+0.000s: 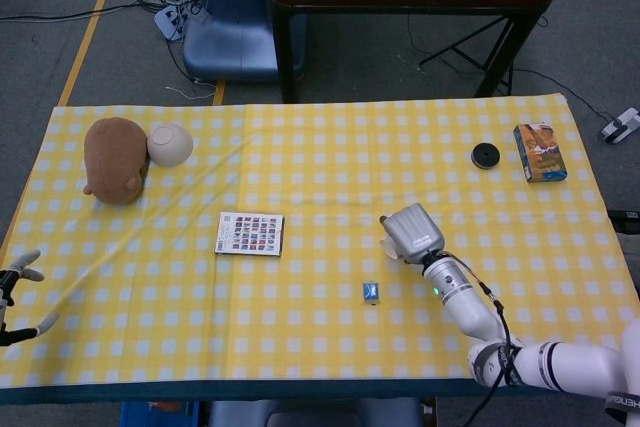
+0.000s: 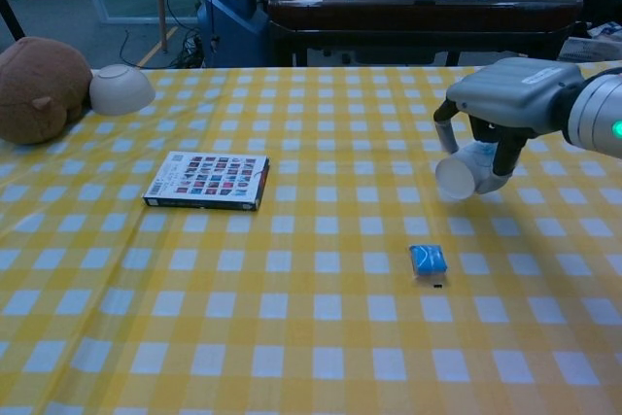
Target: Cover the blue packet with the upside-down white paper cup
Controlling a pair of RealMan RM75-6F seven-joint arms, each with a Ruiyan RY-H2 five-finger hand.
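While the small, crinkled blue packet (image 2: 428, 260) lies flat, the right hand (image 2: 491, 133) grips the tilted white paper cup (image 2: 465, 171).

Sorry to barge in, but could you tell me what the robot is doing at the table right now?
The right hand holds a white paper cup above the yellow checked table, its fingers wrapped around it and the cup tilted rather than set down. The blue packet lies uncovered on the cloth, nearer the front edge than the cup. The left hand sits at the table's far left edge, holding nothing. A book, a plush toy and a bowl lie untouched.
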